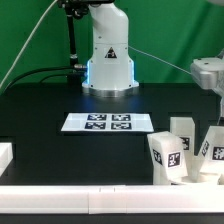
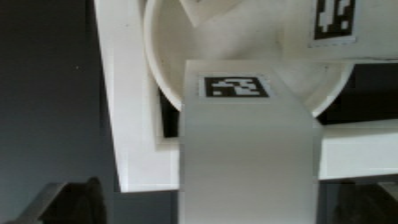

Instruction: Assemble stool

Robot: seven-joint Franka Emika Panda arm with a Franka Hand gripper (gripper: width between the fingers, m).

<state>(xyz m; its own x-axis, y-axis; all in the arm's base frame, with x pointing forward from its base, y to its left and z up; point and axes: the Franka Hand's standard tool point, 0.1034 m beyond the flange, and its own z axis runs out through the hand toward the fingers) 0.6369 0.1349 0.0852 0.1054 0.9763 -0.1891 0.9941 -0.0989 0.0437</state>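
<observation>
In the exterior view my gripper [image 1: 212, 88] hangs at the far right, above a group of three upright white tagged legs [image 1: 168, 157], [image 1: 181, 130], [image 1: 212, 145]. The wrist view looks down one white leg [image 2: 249, 140], its square tag facing the camera. That leg runs between my dark fingers [image 2: 75, 200], and my gripper [image 2: 222, 205] stands open around it with a gap on one side. Past the leg lies the round white seat disc [image 2: 222, 40], partly covered by it. I see no grip on anything.
The marker board [image 1: 108, 122] lies flat in the middle of the black table. A white border rail [image 1: 90, 198] runs along the front edge, and another rail [image 2: 128, 110] lies beside the seat. The robot base [image 1: 108, 60] stands at the back. A white block [image 1: 5, 155] sits at the exterior view's left.
</observation>
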